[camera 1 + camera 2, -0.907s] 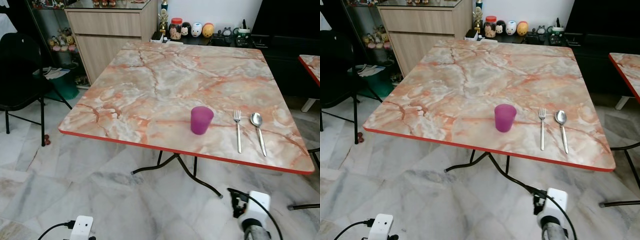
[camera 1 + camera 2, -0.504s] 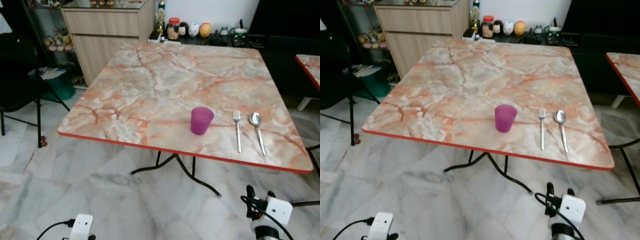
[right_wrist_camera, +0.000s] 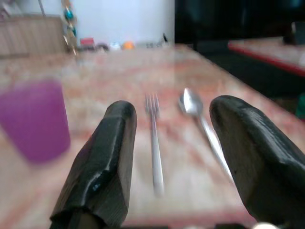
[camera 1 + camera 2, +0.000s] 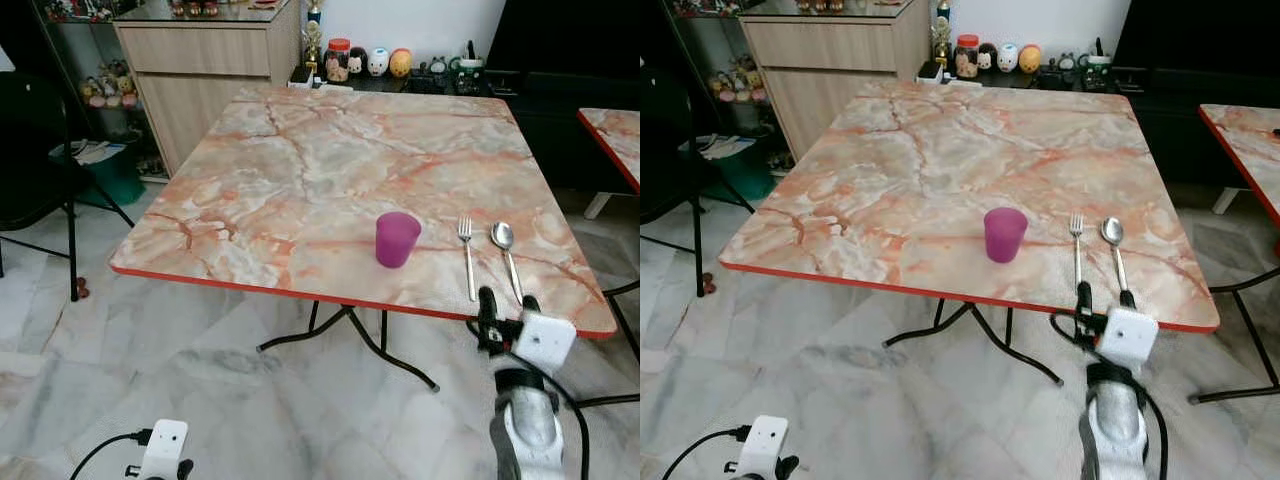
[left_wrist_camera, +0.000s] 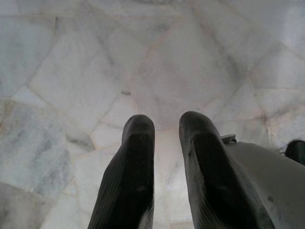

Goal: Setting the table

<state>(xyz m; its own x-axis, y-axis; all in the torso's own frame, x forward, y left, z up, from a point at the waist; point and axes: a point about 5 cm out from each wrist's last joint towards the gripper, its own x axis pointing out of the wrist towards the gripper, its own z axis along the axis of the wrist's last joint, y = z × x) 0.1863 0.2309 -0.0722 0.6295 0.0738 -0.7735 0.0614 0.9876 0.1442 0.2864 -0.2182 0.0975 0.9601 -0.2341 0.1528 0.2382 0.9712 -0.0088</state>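
A marble-patterned table (image 4: 330, 170) with a red edge carries a purple cup (image 4: 397, 239), a fork (image 4: 466, 255) and a spoon (image 4: 506, 258) near its front right. My right gripper (image 4: 503, 306) is raised at the table's front edge, open, with nothing between its fingers. In the right wrist view it looks across the tabletop at the fork (image 3: 154, 138) and spoon (image 3: 200, 124), with the cup (image 3: 34, 119) off to one side. My left gripper (image 5: 164, 131) hangs low over the floor, fingers slightly apart and empty.
A black chair (image 4: 35, 150) stands left of the table. Behind the table are a wooden cabinet (image 4: 210, 65) and a dark shelf with jars and figurines (image 4: 370, 62). A second red-edged table (image 4: 615, 135) is at the right. Pale marble floor (image 4: 150, 350) lies in front.
My right arm has risen from just below tabletop height up to the table's front edge by the fork and spoon. The camera has shifted slightly. Cup, fork and spoon have stayed put.
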